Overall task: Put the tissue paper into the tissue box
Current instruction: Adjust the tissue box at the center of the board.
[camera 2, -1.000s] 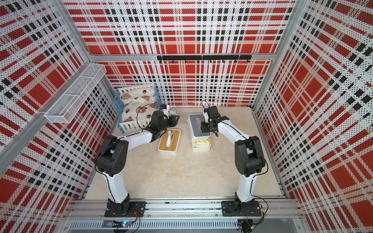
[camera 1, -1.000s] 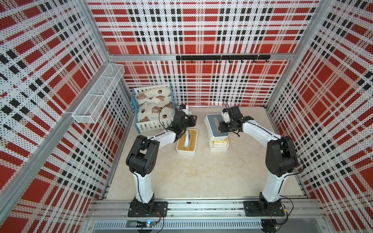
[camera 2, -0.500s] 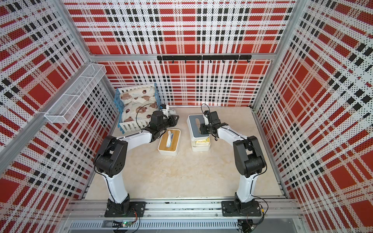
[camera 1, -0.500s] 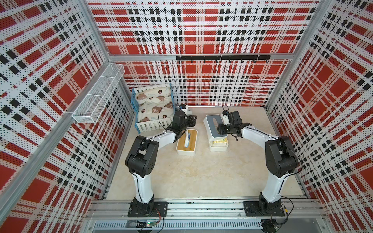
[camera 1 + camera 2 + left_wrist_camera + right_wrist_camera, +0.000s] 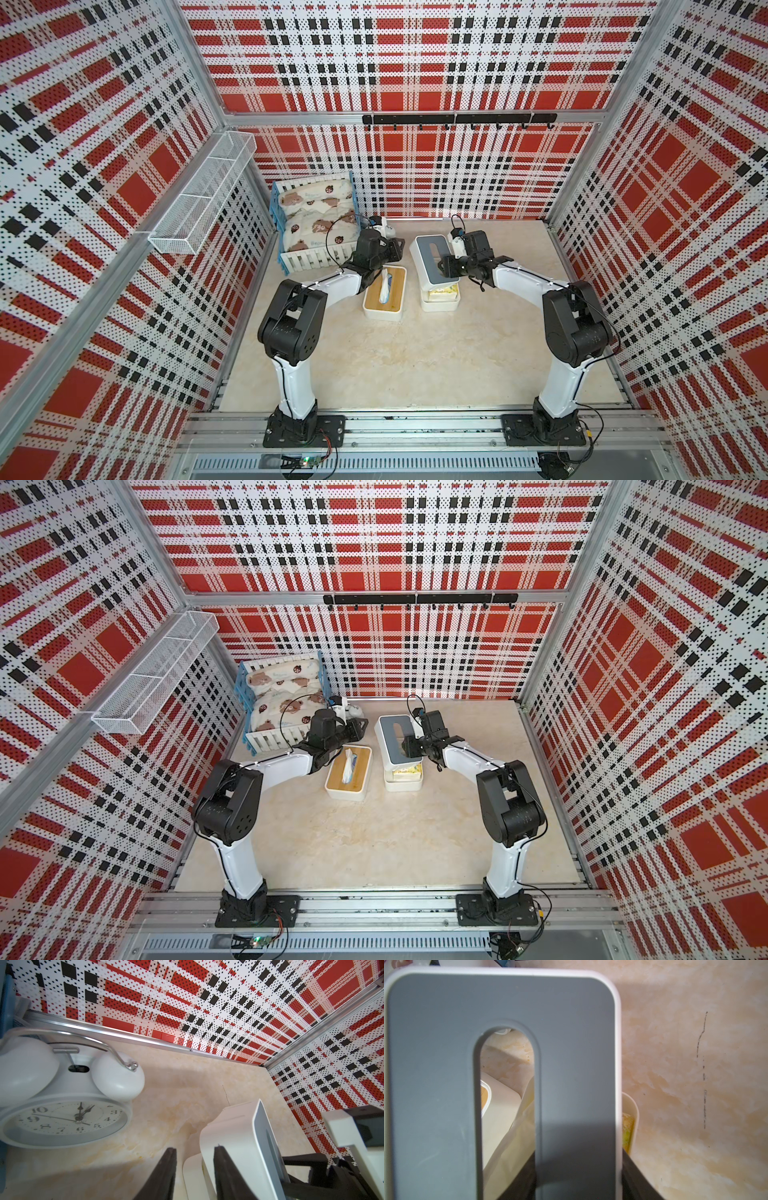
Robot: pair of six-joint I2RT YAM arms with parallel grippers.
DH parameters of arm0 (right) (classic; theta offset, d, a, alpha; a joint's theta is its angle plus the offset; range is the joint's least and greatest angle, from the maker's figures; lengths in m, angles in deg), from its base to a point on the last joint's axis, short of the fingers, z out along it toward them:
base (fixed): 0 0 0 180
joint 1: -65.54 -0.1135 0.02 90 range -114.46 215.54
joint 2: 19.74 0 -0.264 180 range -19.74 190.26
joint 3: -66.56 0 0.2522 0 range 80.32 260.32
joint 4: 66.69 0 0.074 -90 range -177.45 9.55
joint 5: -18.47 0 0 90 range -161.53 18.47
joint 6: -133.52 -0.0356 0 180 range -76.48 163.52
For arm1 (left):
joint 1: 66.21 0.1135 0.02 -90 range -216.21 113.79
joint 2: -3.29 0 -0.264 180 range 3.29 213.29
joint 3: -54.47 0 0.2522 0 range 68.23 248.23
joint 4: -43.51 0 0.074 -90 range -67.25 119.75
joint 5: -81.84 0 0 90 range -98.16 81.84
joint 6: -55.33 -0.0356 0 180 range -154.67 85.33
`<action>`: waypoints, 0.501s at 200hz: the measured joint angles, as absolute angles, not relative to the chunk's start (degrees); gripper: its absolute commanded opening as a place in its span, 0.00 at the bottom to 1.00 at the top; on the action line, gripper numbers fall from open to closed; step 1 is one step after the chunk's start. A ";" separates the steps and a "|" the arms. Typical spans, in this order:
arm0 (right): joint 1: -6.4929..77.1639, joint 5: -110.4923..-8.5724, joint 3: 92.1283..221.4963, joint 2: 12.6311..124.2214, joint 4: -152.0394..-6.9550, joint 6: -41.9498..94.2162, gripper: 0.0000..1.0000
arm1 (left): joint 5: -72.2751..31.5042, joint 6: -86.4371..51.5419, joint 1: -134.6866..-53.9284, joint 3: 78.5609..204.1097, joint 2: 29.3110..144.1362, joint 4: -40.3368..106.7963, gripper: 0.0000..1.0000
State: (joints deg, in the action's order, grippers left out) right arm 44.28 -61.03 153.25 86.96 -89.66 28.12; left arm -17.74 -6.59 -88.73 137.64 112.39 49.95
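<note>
Right tool [image 5: 445, 266] sits further toward 9 o'clock now, clamping the lid [image 5: 430, 253] tilted over the tissue box [image 5: 440, 306]; I'd drop it flat and square. Left tool [image 5: 195, 1149] hangs open.

I have a white twin-bell clock [image 5: 62, 1105] sitting on the table [image 5: 415, 365] just ahead of the left gripper [image 5: 195, 1148] and off to one side, its face turned toward that gripper. Just past the clock is a slatted crib [image 5: 316, 257] with bear-print bedding [image 5: 316, 208]. Well above the gripper, a wire basket [image 5: 199, 199] and a black hook rail [image 5: 457, 119] hang on the plaid walls [image 5: 415, 62].
</note>
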 measured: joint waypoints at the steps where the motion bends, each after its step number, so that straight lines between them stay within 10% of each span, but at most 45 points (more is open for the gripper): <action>1: 44.28 -61.03 153.25 86.96 -89.66 28.12 0.29 | -17.76 -6.59 -88.73 137.64 112.42 49.95 0.37; 100: 44.22 -57.38 152.35 86.85 -86.71 25.17 0.28 | -17.30 -5.11 -87.16 136.50 112.37 50.28 0.36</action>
State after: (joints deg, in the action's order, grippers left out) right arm 44.22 -57.38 152.35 86.85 -86.71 25.17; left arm -17.30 -5.11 -87.16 136.50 112.37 50.28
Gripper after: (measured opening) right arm 0.500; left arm 0.362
